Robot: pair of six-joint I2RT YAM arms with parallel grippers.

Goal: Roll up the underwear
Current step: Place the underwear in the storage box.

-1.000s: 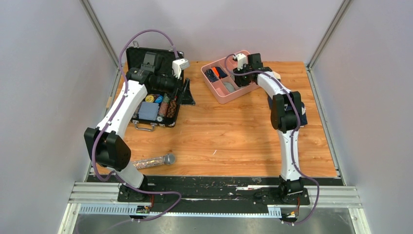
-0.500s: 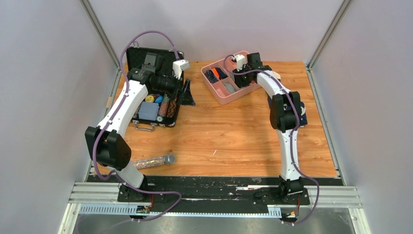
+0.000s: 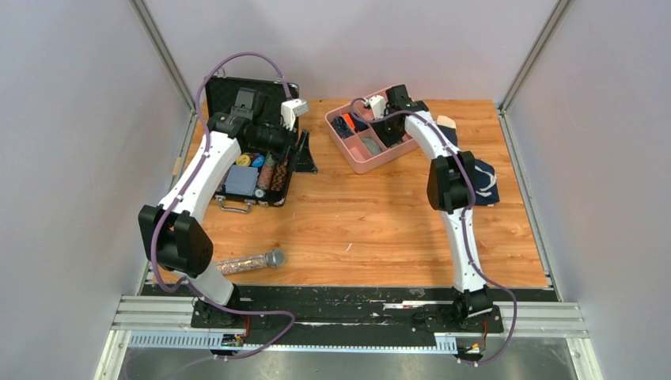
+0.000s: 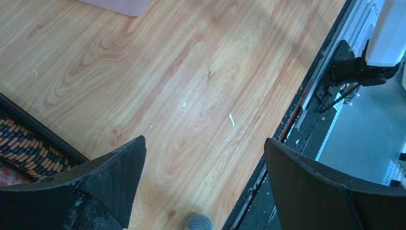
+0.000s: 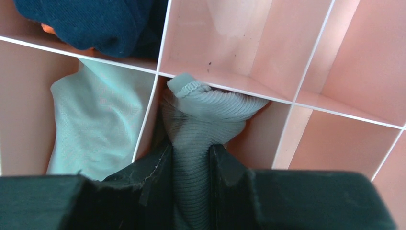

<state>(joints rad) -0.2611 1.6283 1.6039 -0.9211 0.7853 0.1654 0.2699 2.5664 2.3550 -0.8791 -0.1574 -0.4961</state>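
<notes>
Bunched gray underwear in pink tray

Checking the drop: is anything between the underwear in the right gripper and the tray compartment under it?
Nothing visible. The right gripper holds the underwear with its end down in a tray compartment. The pale cloth and the navy garment lie in neighbouring compartments.

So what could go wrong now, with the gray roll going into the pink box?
The underwear, pinched in the right pincer, has its band end sitting right at a white divider of the pink tray. It might snag there and end up straddling two compartments. The roll also fans out wider beyond the pincer, so it may spring open once released.
</notes>
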